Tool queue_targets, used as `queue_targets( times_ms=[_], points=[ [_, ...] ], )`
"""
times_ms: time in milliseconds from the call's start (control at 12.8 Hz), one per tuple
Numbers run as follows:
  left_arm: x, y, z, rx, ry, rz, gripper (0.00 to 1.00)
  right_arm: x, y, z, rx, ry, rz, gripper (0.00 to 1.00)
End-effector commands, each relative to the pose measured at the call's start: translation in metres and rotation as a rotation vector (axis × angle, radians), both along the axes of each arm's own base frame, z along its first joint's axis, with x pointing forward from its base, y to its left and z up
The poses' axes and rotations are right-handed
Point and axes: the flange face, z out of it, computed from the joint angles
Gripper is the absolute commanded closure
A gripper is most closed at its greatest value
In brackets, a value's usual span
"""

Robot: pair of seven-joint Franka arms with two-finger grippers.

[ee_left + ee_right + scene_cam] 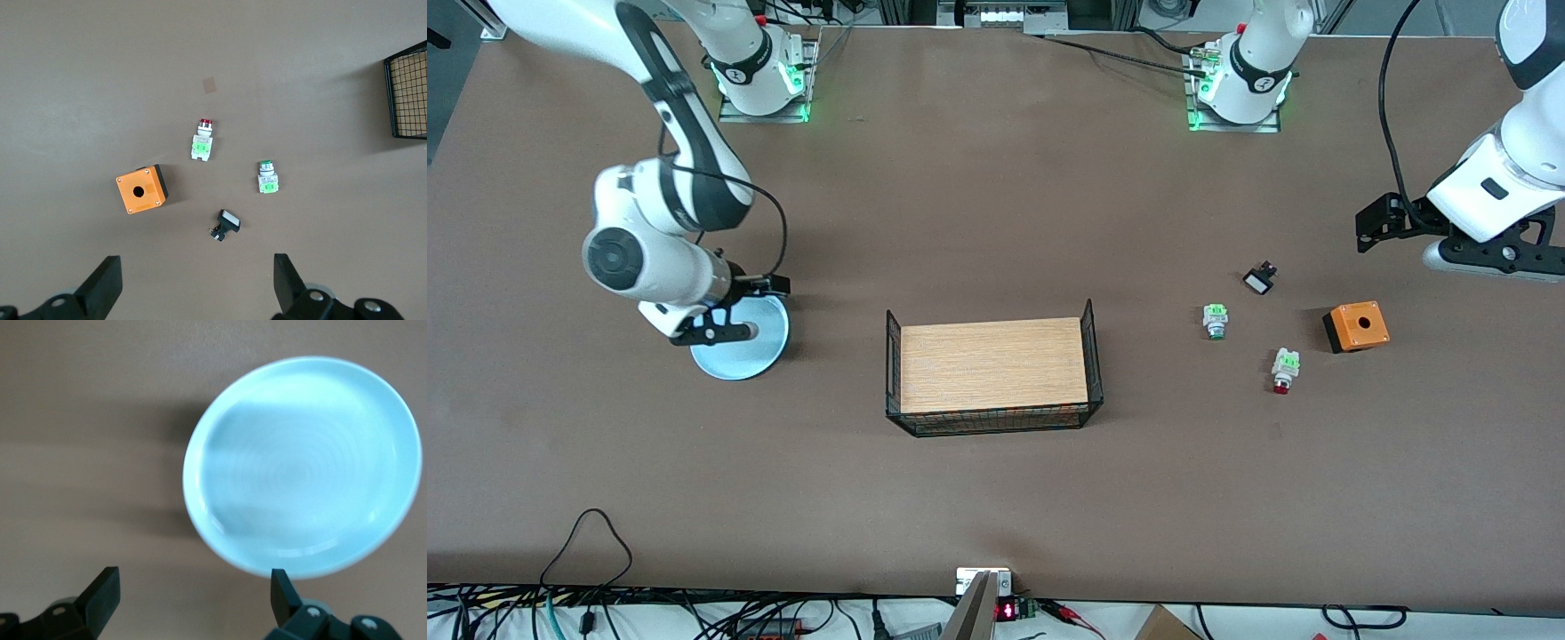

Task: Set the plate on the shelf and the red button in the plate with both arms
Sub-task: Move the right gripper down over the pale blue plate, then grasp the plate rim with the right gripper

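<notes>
The pale light-blue plate (751,347) lies on the table at the right arm's end; it fills much of the right wrist view (303,463). My right gripper (713,332) hangs open and empty over the plate's edge (192,600), one fingertip (283,590) beside the rim. The red button (1284,371) lies on its side toward the left arm's end, also in the left wrist view (203,141). My left gripper (1489,256) hangs high, open and empty (197,287), over the table near that end.
A black wire basket (1094,356) with a wooden floor stands mid-table, its corner in the left wrist view (407,93). Near the red button lie a green-tipped switch (1215,321), a small black switch (1259,280) and an orange box with a hole (1357,326).
</notes>
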Motion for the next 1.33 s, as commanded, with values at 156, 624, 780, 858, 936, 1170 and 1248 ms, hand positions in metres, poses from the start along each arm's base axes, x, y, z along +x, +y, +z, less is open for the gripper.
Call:
queue_targets(
  times_ms=[156, 624, 780, 858, 936, 1170, 1248],
  points=[
    [-0.002, 0.009, 0.001, -0.011, -0.007, 0.017, 0.00, -0.008, 0.016, -0.048, -0.011, -0.048, 0.092, 0.00],
    [-0.002, 0.009, 0.002, -0.011, -0.009, 0.016, 0.00, -0.010, 0.016, -0.064, -0.005, -0.047, 0.122, 0.68],
    [-0.002, 0.009, 0.002, -0.011, -0.009, 0.014, 0.00, -0.009, 0.015, -0.066, -0.006, -0.051, 0.137, 0.86],
    [-0.002, 0.009, 0.002, -0.011, -0.009, 0.014, 0.00, -0.009, 0.015, -0.066, -0.002, -0.051, 0.169, 0.98],
    [-0.002, 0.009, 0.002, -0.011, -0.009, 0.014, 0.00, -0.009, 0.016, -0.066, 0.003, -0.052, 0.200, 1.00],
    [-0.002, 0.009, 0.002, -0.011, -0.009, 0.014, 0.00, -0.006, 0.020, -0.052, 0.002, -0.064, 0.235, 1.00],
    [-0.002, 0.009, 0.002, -0.011, -0.009, 0.014, 0.00, -0.005, 0.021, -0.040, 0.001, -0.072, 0.257, 1.00]
  ],
)
